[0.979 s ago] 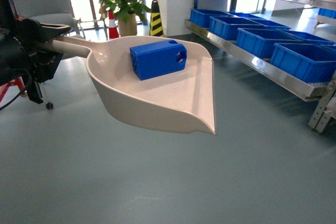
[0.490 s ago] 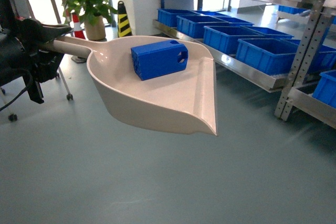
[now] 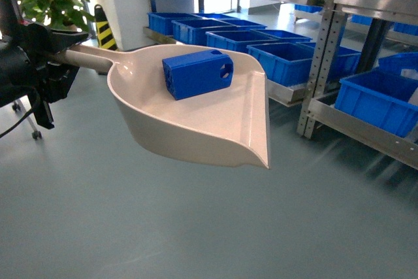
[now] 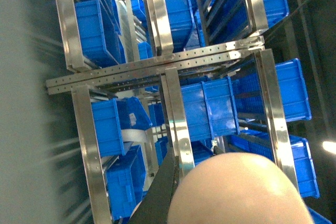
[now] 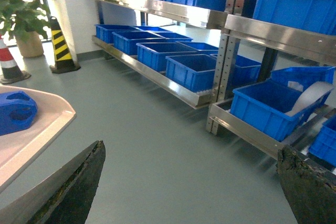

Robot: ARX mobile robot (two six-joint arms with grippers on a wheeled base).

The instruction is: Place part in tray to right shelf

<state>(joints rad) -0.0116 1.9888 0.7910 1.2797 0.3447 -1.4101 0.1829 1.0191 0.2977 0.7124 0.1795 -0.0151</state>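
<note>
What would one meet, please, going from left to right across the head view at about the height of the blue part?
Left gripper on the handle → tray → part lying in it → tray's front lip → perforated steel upright → blue crate on the low shelf.

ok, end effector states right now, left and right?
Left end effector: closed on the scoop handle, blue part riding inside.
Right end effector: open, holding nothing.

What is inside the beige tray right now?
One blue part lies in the tray, about midway between the handle and the front lip, by the far rim; the remaining basin is bare. The patch under the part is covered, so unseen.
</note>
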